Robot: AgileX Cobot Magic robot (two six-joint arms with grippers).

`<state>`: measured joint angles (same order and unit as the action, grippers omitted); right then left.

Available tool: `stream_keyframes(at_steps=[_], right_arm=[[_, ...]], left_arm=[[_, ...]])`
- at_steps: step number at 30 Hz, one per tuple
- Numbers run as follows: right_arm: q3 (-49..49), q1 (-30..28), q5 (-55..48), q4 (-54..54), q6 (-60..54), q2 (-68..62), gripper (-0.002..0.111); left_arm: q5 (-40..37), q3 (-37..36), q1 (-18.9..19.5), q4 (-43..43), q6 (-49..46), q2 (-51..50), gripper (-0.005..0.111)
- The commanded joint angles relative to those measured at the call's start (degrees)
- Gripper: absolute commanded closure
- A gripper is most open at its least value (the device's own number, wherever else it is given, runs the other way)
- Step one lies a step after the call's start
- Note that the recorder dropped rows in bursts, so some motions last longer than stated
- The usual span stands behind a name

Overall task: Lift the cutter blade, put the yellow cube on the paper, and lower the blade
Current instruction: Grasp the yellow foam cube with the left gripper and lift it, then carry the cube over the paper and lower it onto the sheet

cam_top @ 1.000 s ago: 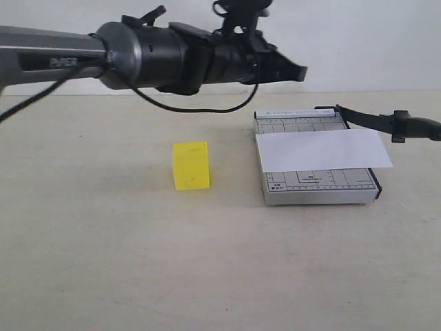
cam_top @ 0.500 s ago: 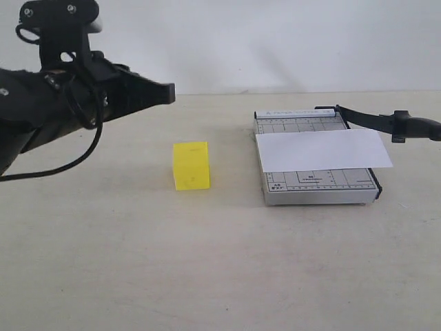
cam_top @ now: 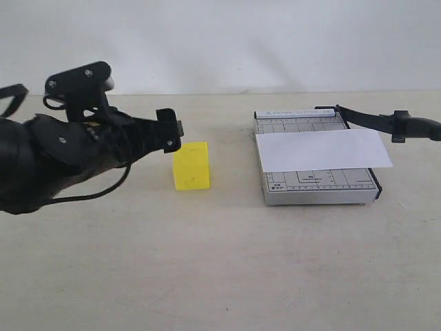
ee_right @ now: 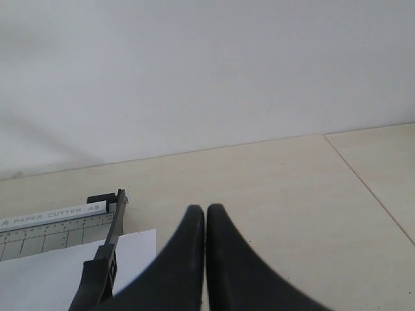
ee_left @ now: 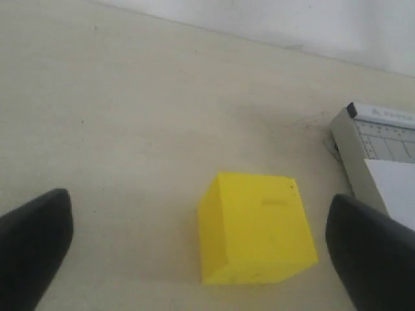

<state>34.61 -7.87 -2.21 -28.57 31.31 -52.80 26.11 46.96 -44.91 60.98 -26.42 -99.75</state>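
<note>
My left arm (cam_top: 62, 155) reaches in low from the left side of the worktop (cam_top: 220, 262), lying nearly level, with the wrist camera riding on top and the left jaws aimed at the yellow cube (cam_top: 191, 165). Those jaws are spread wide: in the left wrist view one dark finger (ee_left: 35, 246) shows on each side, with the cube ahead in the gap and touching neither. In the exterior view the tips sit just beside the cube's upper left edge. The cube stands on the bare worktop, apart from the grey cutter base (cam_top: 317, 186) and not on the paper (cam_top: 320, 150), which lies across the base and overhangs its right edge. The cutter blade (cam_top: 375, 121) angles up from its hinge at the base's far corner, its thick handle (cam_top: 417, 127) out past the right edge. My right jaws are pressed together, fingers (ee_right: 188, 259) touching, empty, close beside the blade.
</note>
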Motion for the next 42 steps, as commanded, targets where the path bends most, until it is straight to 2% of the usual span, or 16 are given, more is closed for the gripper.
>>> stream_keyframes(at_steps=[1,5,15,20,22,24,26,28,29,33,36,37,39,41,42], right_arm=[[0.1,-0.2,0.3,-0.4,-0.4,0.1,0.107],[0.1,-0.2,0.7,-0.4,-0.4,0.1,0.107],[0.1,-0.2,0.7,-0.4,-0.4,0.1,0.107],[0.1,-0.2,0.7,-0.4,-0.4,0.1,0.107],[0.1,-0.2,0.7,-0.4,-0.4,0.1,0.107],[0.1,-0.2,0.7,-0.4,-0.4,0.1,0.107],[0.1,-0.2,0.7,-0.4,-0.4,0.1,0.107],[0.1,-0.2,0.7,-0.4,-0.4,0.1,0.107],[0.1,-0.2,0.7,-0.4,-0.4,0.1,0.107],[0.1,-0.2,0.7,-0.4,-0.2,0.1,0.107],[0.1,-0.2,0.7,-0.4,-0.2,0.1,0.107],[0.1,-0.2,0.7,-0.4,-0.2,0.1,0.107],[0.1,-0.2,0.7,-0.4,-0.2,0.1,0.107],[0.1,-0.2,0.7,-0.4,-0.2,0.1,0.107],[0.1,-0.2,0.7,-0.4,-0.2,0.1,0.107]], left_arm=[[0.7,4.3,-0.2,-8.3,5.4,-6.7,-0.003],[-0.9,10.1,-0.2,-12.5,5.5,-12.8,-0.003],[-4.7,19.6,-0.2,-12.3,5.5,-22.6,-0.003],[-8.2,20.2,-0.2,-4.3,-0.4,-23.3,0.0],[-8.2,20.2,-0.2,0.4,-5.5,-23.1,0.007],[-8.3,20.2,-0.2,7.7,-13.4,-22.4,0.023],[-8.9,20.2,-0.2,15.6,-23.6,-21.1,0.05],[-9.5,20.2,-0.2,22.7,-34.7,-19.1,0.082],[-9.5,20.2,-0.2,25.1,-40.3,-17.8,0.102],[-8.3,20.2,-0.2,30.1,-55.8,-11.0,0.102],[-10.6,20.1,-0.2,39.0,-71.8,-4.4,0.102],[-13.5,19.4,-0.2,39.0,-74.5,-2.7,0.102],[-26.1,18.9,0.0,39.0,-78.6,0.1,0.102],[-38.6,19.9,0.9,39.0,-80.5,-0.4,0.102],[-41.8,21.1,1.1,39.0,-80.7,-1.6,0.102]])
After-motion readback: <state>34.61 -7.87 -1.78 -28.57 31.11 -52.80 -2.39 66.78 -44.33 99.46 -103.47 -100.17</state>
